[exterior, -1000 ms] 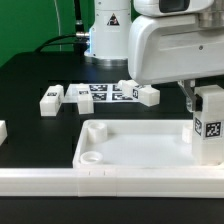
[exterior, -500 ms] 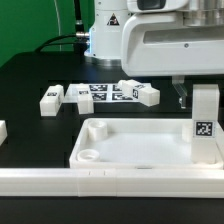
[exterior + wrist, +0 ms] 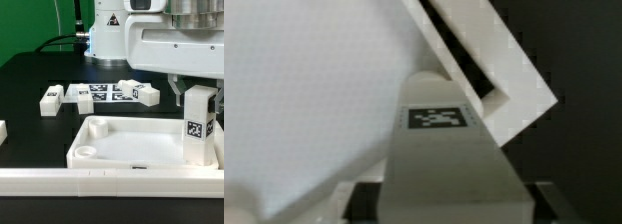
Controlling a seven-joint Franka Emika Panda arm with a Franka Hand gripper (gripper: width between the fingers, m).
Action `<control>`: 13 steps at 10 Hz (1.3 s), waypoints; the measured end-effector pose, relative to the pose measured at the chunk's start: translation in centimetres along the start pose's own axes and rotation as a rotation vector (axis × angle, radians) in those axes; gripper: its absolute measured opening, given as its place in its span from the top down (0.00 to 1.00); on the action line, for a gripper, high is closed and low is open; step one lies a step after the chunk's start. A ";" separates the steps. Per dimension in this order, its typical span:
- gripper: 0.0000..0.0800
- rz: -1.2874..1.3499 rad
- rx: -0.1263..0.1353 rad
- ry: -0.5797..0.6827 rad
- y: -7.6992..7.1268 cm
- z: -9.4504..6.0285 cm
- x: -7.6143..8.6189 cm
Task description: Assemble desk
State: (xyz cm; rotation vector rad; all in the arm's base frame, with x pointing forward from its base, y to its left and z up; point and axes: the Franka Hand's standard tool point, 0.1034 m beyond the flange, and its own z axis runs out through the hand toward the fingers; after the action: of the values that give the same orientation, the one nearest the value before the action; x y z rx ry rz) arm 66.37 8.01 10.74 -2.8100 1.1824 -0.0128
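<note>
We find the end effector [image 3: 197, 96] clenched on one white leg [image 3: 198, 130]. It holds the leg upright, tag toward the exterior camera, over the end of the tray-like top [image 3: 120, 150] on the exterior view's right. We cannot tell whether the leg's foot touches the top. The top lies flat on the black desk [image 3: 30, 80] beside its near edge, and further loose legs [image 3: 52, 101] lie beyond it by the marker board [image 3: 103, 93].

Black table [image 3: 30, 82] — desk top [image 3: 140, 152], loose legs [image 3: 52, 101], marker board [image 3: 103, 92] lie on it.
</note>
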 end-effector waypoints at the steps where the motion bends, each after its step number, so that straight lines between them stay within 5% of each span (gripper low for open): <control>1: 0.64 0.098 0.000 0.001 -0.1 0.0 -0.1; 8: 0.63 0.592 0.022 -0.017 -0.6 0.2 -0.8; 9: 0.36 0.583 0.022 -0.017 -0.6 0.2 -0.8; 10: 0.24 0.506 0.021 -0.016 -0.6 0.2 -0.9; 13: 0.19 0.173 0.009 -0.011 -0.8 0.3 -1.4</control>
State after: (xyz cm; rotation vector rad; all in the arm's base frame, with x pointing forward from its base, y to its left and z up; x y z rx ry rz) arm 65.93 9.58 10.53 -2.6862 1.4149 0.0099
